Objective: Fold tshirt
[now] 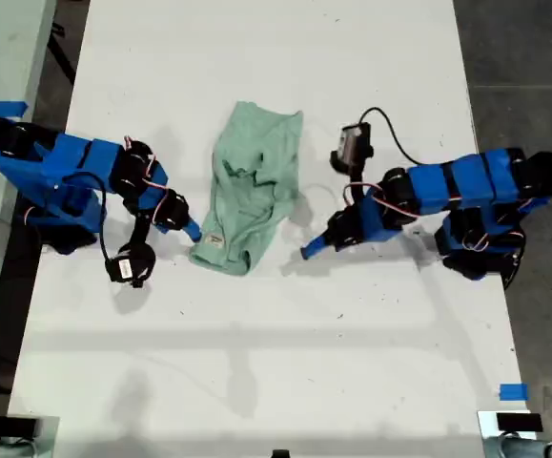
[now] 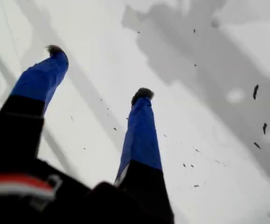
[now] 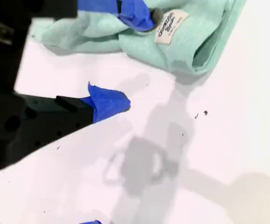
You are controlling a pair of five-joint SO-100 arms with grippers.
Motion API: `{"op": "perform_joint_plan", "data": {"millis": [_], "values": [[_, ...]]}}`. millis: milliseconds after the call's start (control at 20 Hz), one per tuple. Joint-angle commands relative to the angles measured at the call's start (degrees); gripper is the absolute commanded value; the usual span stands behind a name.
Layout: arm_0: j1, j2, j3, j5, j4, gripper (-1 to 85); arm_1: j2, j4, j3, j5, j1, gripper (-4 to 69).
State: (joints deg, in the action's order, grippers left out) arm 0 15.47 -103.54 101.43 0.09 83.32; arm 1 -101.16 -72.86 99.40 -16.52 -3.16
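A: So where's the tshirt [image 1: 252,191] sitting?

B: Roughly mid-worktop [image 1: 285,334], between the two arms. It lies bunched into a rumpled long strip, not flat. One end points to the far edge in the exterior view; the other end is rolled over toward the near side.

A: Which arm is on it?

B: My second gripper [image 1: 194,232], the arm on the exterior view's left. Its tip is right at the rolled end of the cloth. In the second wrist view the jaws [image 3: 139,58] are spread. One blue finger [image 3: 137,11] sits on the shirt beside the white neck label [image 3: 170,25]. The other finger [image 3: 109,100] is over bare worktop, clear of the fabric. Nothing is pinched between them.

A: And the other one?

B: My first gripper [image 1: 311,250] is on the arm at the exterior view's right. It is near the shirt's edge but apart from it. The first wrist view shows both fingers wide apart [image 2: 100,72] over plain white surface, with only specks and shadows under them. It holds nothing.

A: Anything else on the worktop?

B: A strip of blue tape [image 1: 512,391] at the near corner on the exterior view's right.
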Motion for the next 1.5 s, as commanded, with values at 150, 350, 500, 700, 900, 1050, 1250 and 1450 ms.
{"op": "perform_joint_plan", "data": {"millis": [150,350,500,700,900,1050,1250,1450], "values": [[-4.22,3.52,-2.55,2.55,-3.96,20.6,41.57,-9.23,-55.81,-7.91,3.69,28.1],[-5.19,4.57,3.52,2.20,-10.46,20.5,49.83,-7.38,-61.96,-8.26,6.15,27.7],[-6.33,6.86,8.26,2.55,-16.61,20.1,53.96,-3.87,-62.05,-8.00,7.12,27.6],[-7.21,15.47,9.67,2.81,-23.64,17.8,62.67,1.32,-64.78,-6.86,7.56,24.4],[-6.86,19.42,9.23,1.67,-29.88,0.1,65.21,2.64,-64.78,-4.92,6.24,0.5],[-6.42,19.42,8.26,2.11,-33.49,0.1,63.98,1.67,-64.69,-5.19,4.13,-1.8],[-3.87,17.93,0.88,5.54,-30.94,0.1,56.69,-4.83,-62.93,-6.06,1.05,-1.8],[1.85,20.21,-18.72,13.45,-23.29,0.0,45.62,-14.33,-62.58,-9.05,-5.45,-1.8]]}}
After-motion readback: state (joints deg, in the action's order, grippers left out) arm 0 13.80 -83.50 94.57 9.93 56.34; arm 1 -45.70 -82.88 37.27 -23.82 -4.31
